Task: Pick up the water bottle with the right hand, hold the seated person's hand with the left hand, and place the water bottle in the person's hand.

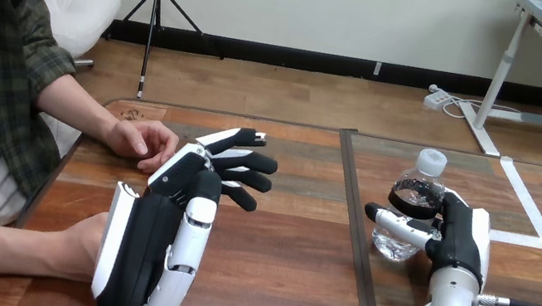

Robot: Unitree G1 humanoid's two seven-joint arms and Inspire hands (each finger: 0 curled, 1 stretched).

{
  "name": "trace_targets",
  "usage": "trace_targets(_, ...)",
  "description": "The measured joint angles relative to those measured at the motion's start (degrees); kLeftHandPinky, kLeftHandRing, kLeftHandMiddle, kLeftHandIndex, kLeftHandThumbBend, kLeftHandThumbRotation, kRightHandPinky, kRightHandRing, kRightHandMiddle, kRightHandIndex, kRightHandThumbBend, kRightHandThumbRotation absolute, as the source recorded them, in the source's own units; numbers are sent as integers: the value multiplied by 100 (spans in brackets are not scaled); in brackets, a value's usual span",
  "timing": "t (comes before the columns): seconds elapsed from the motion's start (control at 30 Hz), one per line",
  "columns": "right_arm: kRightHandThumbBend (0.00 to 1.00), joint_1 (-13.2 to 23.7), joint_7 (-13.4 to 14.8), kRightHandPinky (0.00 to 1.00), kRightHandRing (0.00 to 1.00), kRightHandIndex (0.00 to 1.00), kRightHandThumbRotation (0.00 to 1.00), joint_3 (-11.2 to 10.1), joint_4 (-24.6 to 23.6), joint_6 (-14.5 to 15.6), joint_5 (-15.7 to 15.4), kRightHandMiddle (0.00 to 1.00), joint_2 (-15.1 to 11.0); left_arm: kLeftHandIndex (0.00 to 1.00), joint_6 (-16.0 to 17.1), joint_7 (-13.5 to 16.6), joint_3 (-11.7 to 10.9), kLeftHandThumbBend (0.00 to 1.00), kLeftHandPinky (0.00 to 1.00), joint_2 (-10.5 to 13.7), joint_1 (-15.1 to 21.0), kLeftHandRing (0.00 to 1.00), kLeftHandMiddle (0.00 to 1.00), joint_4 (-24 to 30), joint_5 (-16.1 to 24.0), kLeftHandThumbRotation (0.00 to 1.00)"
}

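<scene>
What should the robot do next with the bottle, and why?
Probably lift the water bottle a little: the right hand curls round it, but it seems to stand on the table. The open left hand is beside the person's farther hand, not holding it.

The left hand (170, 219) is turning its palm to the camera, with its thumb in front of it. Its wrist is covering most of the person's lower hand (82, 242), and whether the two are touching is impossible to tell. The person's upper hand (140, 138) is lying just beside the left hand's knuckles, and contact there is equally unclear.

On the right hand (461, 237), a finger or the thumb, hard to say which, is crossing the front of the bottle (421, 179) and masking a strip of it. The remaining fingers are reaching behind the bottle, hidden.

The bottom edge is cutting off both forearms and the near side of the surface (288, 274).
</scene>
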State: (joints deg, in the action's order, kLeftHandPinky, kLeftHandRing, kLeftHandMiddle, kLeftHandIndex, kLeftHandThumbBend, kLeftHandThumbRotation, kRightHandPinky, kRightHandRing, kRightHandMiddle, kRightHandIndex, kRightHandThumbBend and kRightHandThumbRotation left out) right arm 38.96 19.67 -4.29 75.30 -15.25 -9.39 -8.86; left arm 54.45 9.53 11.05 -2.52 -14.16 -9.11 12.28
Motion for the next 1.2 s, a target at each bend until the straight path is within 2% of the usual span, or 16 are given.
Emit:
trace_targets(0.2,78,21,54,51,56,64,0,-2,20,2,-4,62,-3,71,0,8,8,18,46,-2,0,59,64,0,-3,97)
trace_targets(0.47,75,43,195,48,50,58,0,128,32,7,-229,54,-18,71,20,38,15,18,46,-4,-3,59,65,-1,9,97)
trace_targets(0.97,75,121,228,46,48,54,0,299,32,11,-475,52,-32,72,27,68,71,17,46,-6,-9,58,64,-1,-69,97)
trace_targets(1.2,75,129,228,46,47,53,0,354,32,12,-484,51,-32,72,28,90,99,17,46,-7,-9,58,65,-1,-54,97)
